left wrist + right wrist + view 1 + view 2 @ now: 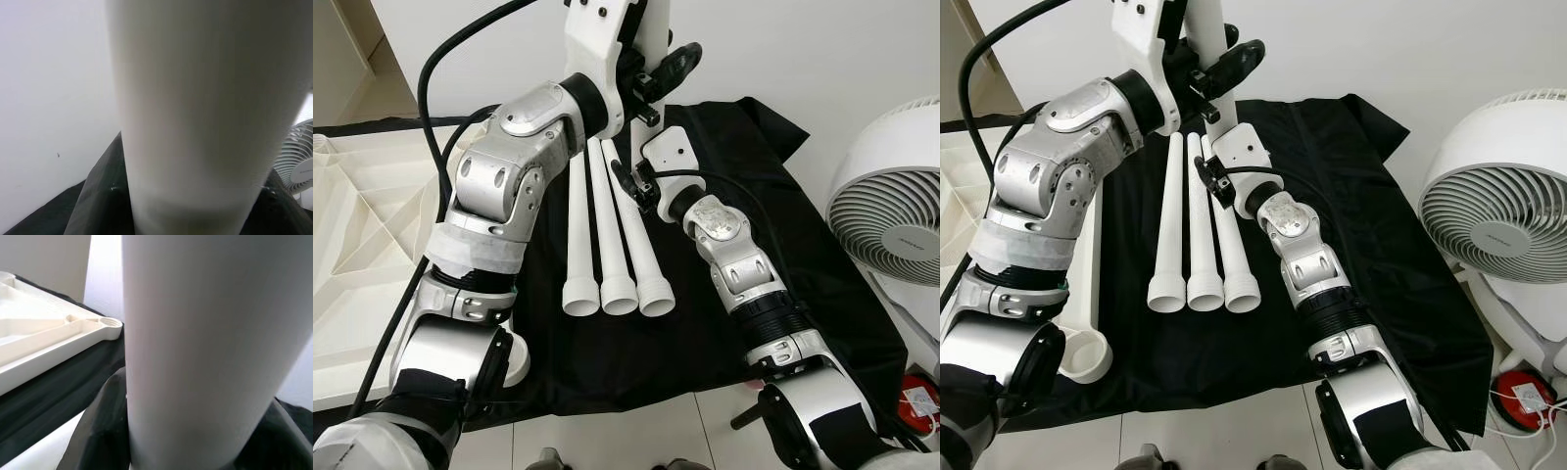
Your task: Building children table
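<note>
Three white table legs (607, 235) lie side by side on a black cloth (724, 294).

Both head eyes look down over the black cloth (724, 323); each wrist camera sits pressed close against a white leg (195, 122), cloth behind.

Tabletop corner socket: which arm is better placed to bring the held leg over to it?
Left, probably. The tabletop lies on the robot's left beside that arm, and the left pincer is at the raised leg. The right arm sits further away.
</note>
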Tool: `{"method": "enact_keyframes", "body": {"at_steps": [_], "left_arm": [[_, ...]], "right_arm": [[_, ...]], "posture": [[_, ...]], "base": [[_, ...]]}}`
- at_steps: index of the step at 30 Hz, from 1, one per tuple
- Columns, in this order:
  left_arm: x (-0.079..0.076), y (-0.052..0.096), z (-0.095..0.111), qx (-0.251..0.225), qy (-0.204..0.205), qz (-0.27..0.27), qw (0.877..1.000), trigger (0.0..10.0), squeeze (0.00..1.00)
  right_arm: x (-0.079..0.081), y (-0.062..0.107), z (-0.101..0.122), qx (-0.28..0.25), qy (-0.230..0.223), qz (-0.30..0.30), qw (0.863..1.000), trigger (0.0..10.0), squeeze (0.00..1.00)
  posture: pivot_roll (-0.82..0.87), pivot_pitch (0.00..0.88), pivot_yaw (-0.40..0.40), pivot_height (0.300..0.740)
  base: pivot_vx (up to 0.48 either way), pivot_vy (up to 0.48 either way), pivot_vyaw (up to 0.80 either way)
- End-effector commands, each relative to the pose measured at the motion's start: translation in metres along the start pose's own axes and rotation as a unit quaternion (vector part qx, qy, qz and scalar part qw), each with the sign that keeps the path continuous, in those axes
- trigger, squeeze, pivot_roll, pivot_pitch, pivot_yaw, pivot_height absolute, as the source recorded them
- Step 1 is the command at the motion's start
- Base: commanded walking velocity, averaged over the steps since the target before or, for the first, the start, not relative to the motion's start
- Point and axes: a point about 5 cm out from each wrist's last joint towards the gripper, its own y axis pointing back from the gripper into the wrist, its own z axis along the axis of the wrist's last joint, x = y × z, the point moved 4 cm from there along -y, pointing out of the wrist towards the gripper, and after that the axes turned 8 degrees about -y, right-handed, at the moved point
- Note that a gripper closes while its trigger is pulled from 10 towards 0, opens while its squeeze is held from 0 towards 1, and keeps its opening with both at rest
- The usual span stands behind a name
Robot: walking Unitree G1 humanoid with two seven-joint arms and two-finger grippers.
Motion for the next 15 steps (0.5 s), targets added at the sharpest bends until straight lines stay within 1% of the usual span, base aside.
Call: {"method": "enact_keyframes", "body": {"at_steps": [1, 5, 8, 9, 15], "left_arm": [[0.0032, -0.0019, 0.0076, -0.012, -0.011, 0.009, 1.0, 10.0, 0.0], [0.0031, -0.0022, 0.0088, -0.015, -0.019, 0.01, 1.0, 10.0, 0.0], [0.0027, -0.0022, 0.009, -0.017, -0.017, 0.008, 1.0, 10.0, 0.0], [0.002, -0.0021, 0.009, -0.017, -0.012, 0.005, 1.0, 10.0, 1.0], [-0.0002, -0.0013, 0.0094, -0.019, 0.003, -0.006, 1.0, 10.0, 1.0]], "right_arm": [[0.0047, -0.0027, 0.0017, -0.003, 0.004, 0.01, 1.0, 0.0, 0.0], [0.0041, -0.0027, 0.0, -0.001, -0.003, 0.008, 1.0, 0.0, 0.0], [0.0037, -0.0027, -0.0004, -0.001, -0.004, 0.007, 1.0, 0.0, 0.0], [0.0025, -0.0026, -0.0004, -0.001, -0.005, 0.002, 1.0, 0.0, 0.0], [-0.0006, -0.0025, 0.0004, -0.004, -0.013, -0.009, 1.0, 0.0, 0.0]], "posture": [[-0.06, 0.021, 0.049, 0.74], [-0.06, 0.021, 0.049, 0.74], [-0.06, 0.022, 0.05, 0.74], [-0.06, 0.022, 0.05, 0.74], [-0.05, 0.022, 0.051, 0.74]], "base": [[0.0, 0.0, 0.0], [0.0, 0.0, 0.0], [0.0, 0.0, 0.0], [0.0, 0.0, 0.0], [0.0, 0.0, 0.0]]}}
